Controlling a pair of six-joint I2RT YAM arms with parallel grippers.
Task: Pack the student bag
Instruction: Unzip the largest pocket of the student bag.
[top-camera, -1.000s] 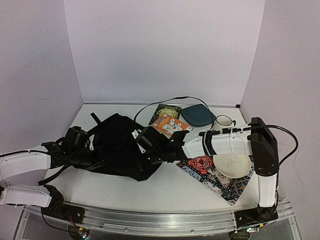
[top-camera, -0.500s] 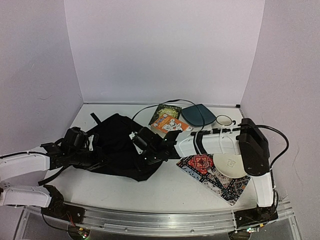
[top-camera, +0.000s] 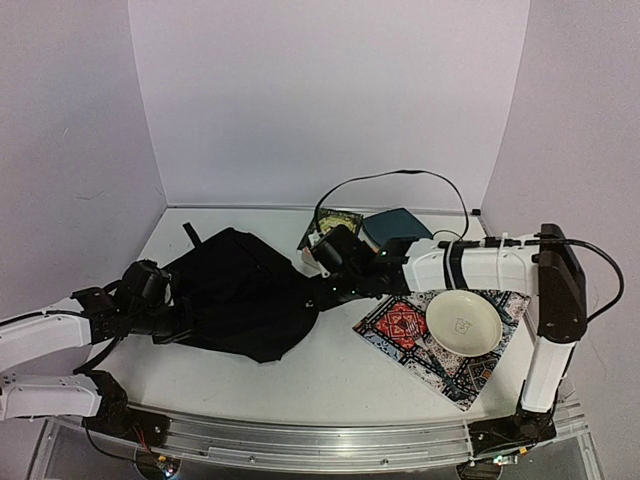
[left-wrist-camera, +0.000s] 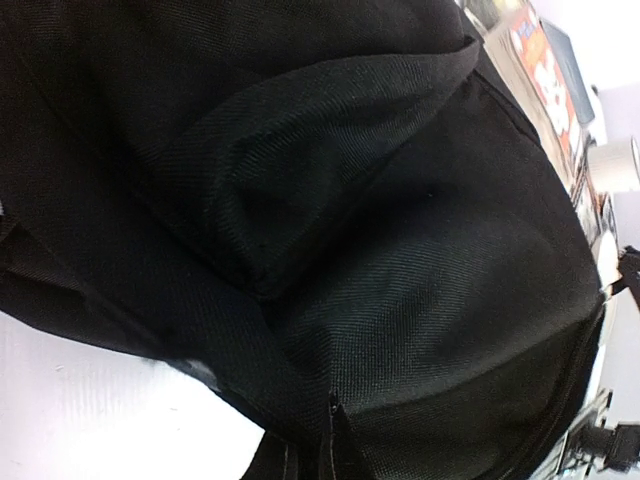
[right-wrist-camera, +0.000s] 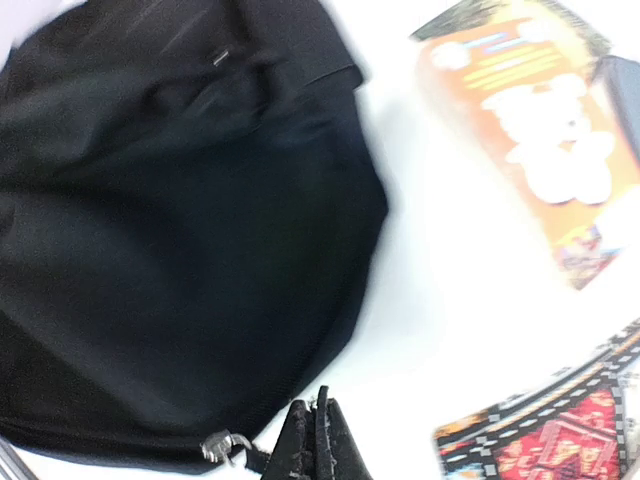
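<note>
The student bag (top-camera: 235, 290) lies flat on the table at the left, a large black fabric backpack. It fills the left wrist view (left-wrist-camera: 380, 250). My left gripper (top-camera: 180, 320) is at its left edge, shut on a fold of the fabric (left-wrist-camera: 330, 440). My right gripper (top-camera: 318, 290) is at the bag's right corner, with the jaws pressed together on a thin black zipper pull (right-wrist-camera: 322, 415). A silver zipper slider (right-wrist-camera: 215, 447) sits just left of those jaws on the bag's edge (right-wrist-camera: 180, 250).
An orange booklet (right-wrist-camera: 530, 120) lies right of the bag, with a green book (top-camera: 335, 218) and a teal pouch (top-camera: 398, 225) behind it. A white bowl (top-camera: 463, 322) rests on a patterned cloth (top-camera: 400, 335). A black cable (top-camera: 400, 175) loops over the right arm.
My right gripper has shut on the zipper pull and drawn back to the right, away from the bag's middle. Its elbow has swung right. The left arm has hardly moved.
</note>
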